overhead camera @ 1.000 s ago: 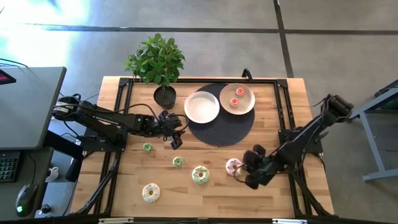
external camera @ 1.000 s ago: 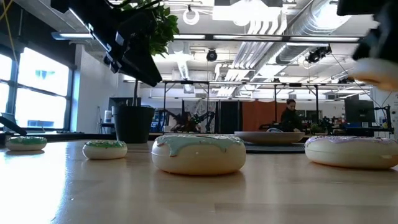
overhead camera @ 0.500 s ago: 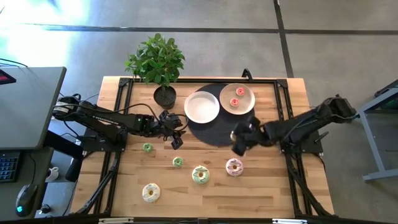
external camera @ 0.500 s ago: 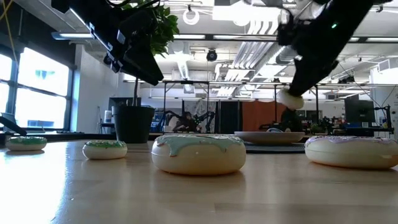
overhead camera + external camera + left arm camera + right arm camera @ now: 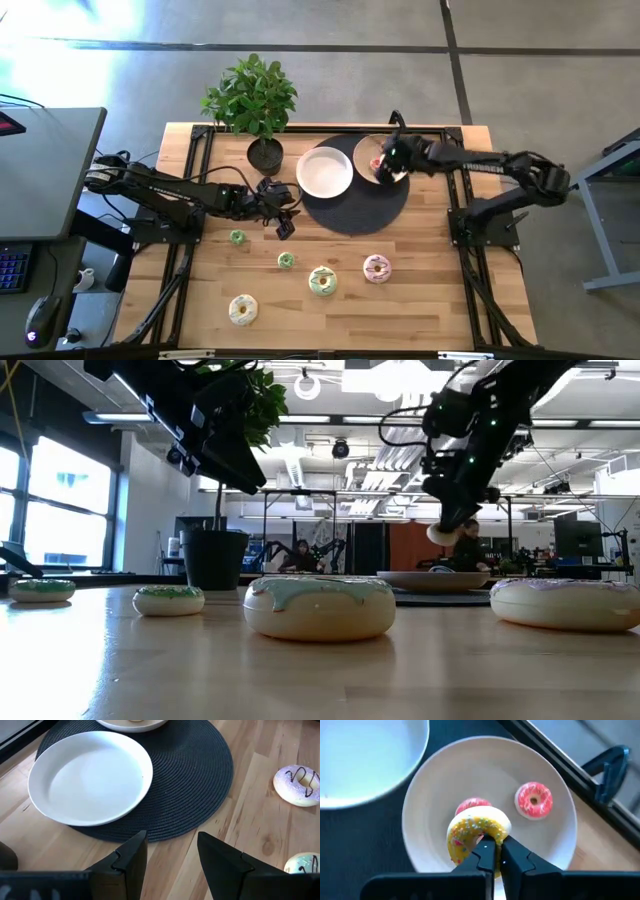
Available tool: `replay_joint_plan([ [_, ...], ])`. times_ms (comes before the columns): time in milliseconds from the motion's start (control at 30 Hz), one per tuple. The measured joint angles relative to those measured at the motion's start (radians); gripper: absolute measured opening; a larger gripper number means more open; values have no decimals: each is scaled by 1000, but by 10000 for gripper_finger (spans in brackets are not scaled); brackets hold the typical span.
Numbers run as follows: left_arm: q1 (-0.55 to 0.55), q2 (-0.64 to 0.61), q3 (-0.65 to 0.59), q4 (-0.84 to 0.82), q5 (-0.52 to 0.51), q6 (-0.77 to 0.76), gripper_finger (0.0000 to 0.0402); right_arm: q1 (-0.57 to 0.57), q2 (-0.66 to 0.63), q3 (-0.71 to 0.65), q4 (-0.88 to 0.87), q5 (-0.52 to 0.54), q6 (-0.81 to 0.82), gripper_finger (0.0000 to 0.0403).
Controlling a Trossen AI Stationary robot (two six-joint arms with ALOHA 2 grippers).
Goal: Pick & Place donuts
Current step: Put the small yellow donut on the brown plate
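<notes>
— Yellow-sprinkled tiny donut [image 5: 476, 836] clamped edge-on in the right gripper [image 5: 496, 851], hanging over the beige plate [image 5: 555, 851]?

— Yes. Held above that plate's bowl, just over one of two pink-red tiny donuts [image 5: 534, 800] lying inside; second one partly hidden behind the held ring.

— And beside it?

— White plate [image 5: 87, 777], nothing in it, touching the beige plate's rim on the dark woven mat [image 5: 200, 775].

— Left gripper [image 5: 167, 855]?

— Fingers apart, holding nothing, hovering at the mat's edge near the potted plant [image 5: 252, 100].

— Still on the wooden table [image 5: 440, 300]?

— Pink-frosted donut [image 5: 376, 268], green-cream donut [image 5: 322, 281], pale yellow donut [image 5: 243, 310], plus two tiny green donuts [image 5: 286, 261] nearer the left arm.

— Compared with one second back?

— Right gripper then low beside the pink-frosted donut at the table's near right; half a second ago midway over the mat's edge; now up over the beige plate. Left arm unchanged. Loose donuts unmoved.
</notes>
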Motion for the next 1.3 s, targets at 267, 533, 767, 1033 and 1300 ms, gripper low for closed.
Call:
replay_joint_plan([
  [267,0,0,0,-1,0,0,170,-250,1,0,-41,-202,-16,5],
  [533,0,0,0,-1,0,0,170,-262,1,-95,114,-281,20,16],
  [767,0,0,0,-1,0,0,170,-259,2,-222,289,-285,60,10],
  [1033,0,0,0,-1,0,0,170,-261,2,-320,370,-278,12,29],
  [1300,0,0,0,-1,0,0,170,-264,2,-347,451,-239,-43,64],
])
